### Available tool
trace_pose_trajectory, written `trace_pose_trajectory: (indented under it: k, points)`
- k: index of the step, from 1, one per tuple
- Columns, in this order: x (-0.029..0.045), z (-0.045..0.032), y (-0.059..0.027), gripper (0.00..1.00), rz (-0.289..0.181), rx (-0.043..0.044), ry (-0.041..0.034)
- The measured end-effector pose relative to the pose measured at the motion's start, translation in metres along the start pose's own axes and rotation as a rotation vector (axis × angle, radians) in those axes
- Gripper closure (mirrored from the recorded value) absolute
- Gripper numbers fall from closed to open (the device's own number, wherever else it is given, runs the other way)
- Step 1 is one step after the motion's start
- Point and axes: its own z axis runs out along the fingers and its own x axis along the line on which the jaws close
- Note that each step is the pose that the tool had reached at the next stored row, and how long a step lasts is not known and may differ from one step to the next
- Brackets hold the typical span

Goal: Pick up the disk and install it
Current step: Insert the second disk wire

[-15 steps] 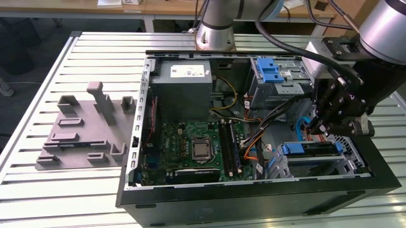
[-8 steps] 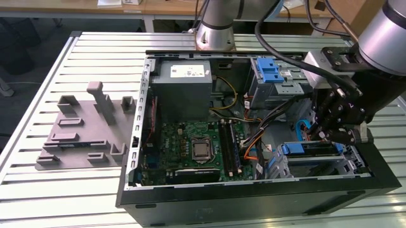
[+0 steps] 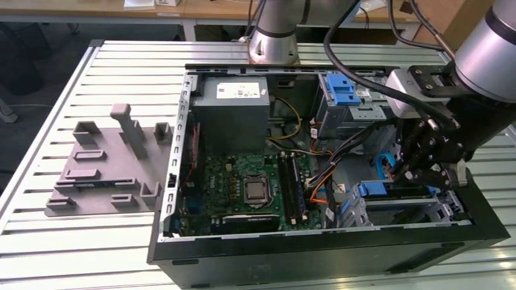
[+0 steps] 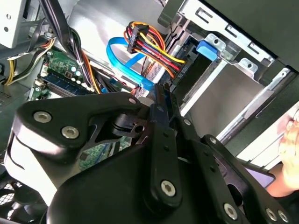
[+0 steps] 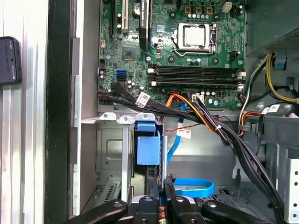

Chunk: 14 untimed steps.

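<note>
The disk (image 3: 399, 192) sits on edge in the metal drive cage (image 3: 419, 211) at the front corner of the open computer case, on the exterior view's right. Its blue rail tab (image 5: 147, 150) shows in the first wrist view, and its dark slab (image 4: 194, 70) with a blue tab shows in the second wrist view. My gripper (image 3: 412, 176) reaches down into the case right over it. In both wrist views the fingers (image 4: 161, 95) are drawn together on the disk's thin edge, with a blue strip between them. The gripper (image 5: 163, 193) hides the disk's near end.
A blue flat cable (image 4: 124, 63) and a bundle of coloured wires (image 5: 205, 119) run close by the cage. The motherboard (image 3: 250, 187) and a grey metal box (image 3: 234, 112) fill the case's middle. A grey slotted tray (image 3: 105, 175) lies on the slatted table (image 3: 57, 90). A hand (image 4: 292, 137) shows beside the case.
</note>
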Motion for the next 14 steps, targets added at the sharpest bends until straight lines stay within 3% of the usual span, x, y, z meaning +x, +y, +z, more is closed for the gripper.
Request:
trace_pose_trajectory:
  k: [14]
  points:
    - [0.0062, 0.0039, -0.0024, 0.84, 0.0, 0.0, -0.0052]
